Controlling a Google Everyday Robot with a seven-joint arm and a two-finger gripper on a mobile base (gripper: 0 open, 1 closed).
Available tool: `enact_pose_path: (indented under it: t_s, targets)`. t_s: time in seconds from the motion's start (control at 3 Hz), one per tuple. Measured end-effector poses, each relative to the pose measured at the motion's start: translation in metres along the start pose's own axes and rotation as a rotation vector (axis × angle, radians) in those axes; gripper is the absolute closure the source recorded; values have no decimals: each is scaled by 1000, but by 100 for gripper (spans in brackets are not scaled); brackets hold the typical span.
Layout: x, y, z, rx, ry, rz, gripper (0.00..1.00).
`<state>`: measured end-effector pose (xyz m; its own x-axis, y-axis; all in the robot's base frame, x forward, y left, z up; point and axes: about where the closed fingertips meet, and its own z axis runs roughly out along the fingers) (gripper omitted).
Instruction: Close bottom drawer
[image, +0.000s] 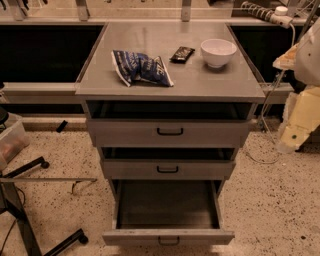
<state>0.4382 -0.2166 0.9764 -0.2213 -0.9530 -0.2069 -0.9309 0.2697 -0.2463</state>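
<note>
Three drawers stand open on the grey cabinet. The bottom drawer is pulled out farthest toward you, dark tray showing, black handle on its near front. Your gripper sits at the right edge, well apart from it; it is open. On top lie a blue bag, a dark packet and a white bowl.

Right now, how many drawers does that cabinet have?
3, stacked: top drawer, middle drawer, and bottom drawer, pulled far out. None seem hidden. The hand is at the right edge.
</note>
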Motion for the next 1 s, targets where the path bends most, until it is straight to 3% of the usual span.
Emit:
enact_pose_path:
  t_s: [0.67, 1.0]
  targets:
    - [-2, 1, 1, 16, -18, 18, 0]
    - [-7, 20, 31, 3, -88, 69, 0]
